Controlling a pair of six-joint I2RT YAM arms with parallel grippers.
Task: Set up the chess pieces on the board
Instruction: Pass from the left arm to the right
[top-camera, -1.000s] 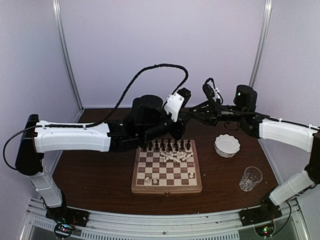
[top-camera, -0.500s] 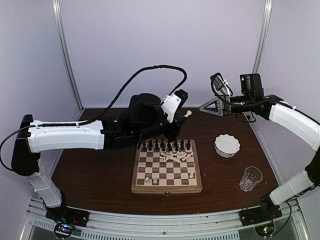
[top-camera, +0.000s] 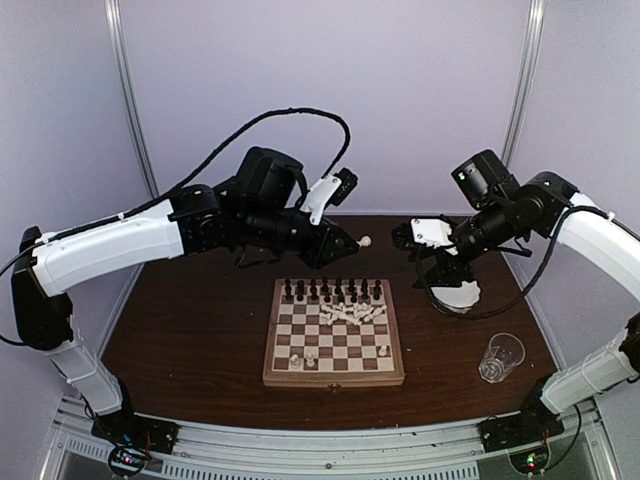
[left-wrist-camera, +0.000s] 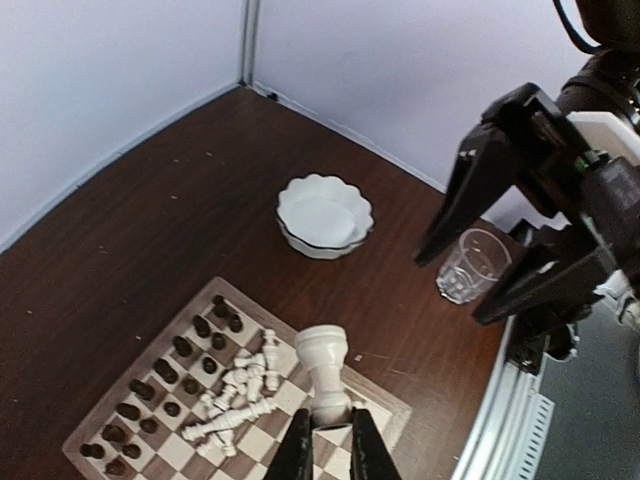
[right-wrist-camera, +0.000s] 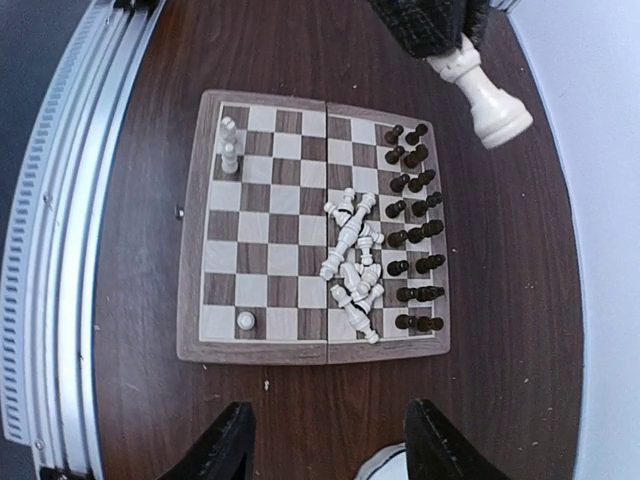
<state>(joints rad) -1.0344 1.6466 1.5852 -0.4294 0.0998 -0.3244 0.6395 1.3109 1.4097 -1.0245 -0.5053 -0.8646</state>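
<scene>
My left gripper (top-camera: 352, 243) hangs above the table behind the board's far edge, shut on the top of a cream-white chess piece, whose base sticks out past the fingers (top-camera: 365, 241). The right wrist view has that piece (right-wrist-camera: 487, 98) at top right. My right gripper (top-camera: 418, 240) hangs open and holds nothing, facing the left one, high above the bowl; its fingers (right-wrist-camera: 222, 445) frame table and the bowl's rim. The board (top-camera: 335, 377) carries dark pieces (top-camera: 330, 291) along its far rows, a heap of fallen white pieces (top-camera: 350, 313) in the middle, and a few standing white pieces (right-wrist-camera: 229, 145) near the front.
A white scalloped bowl (left-wrist-camera: 323, 215) sits right of the board, partly behind my right gripper in the top view. A clear glass (top-camera: 500, 357) stands at the front right. Walls close in the back and both sides, and a metal rail (top-camera: 330, 440) runs along the near edge.
The two grippers were together behind the board; the right one opened and swung away right, then down over the bowl. The left arm shifted and turned, keeping the white piece.
</scene>
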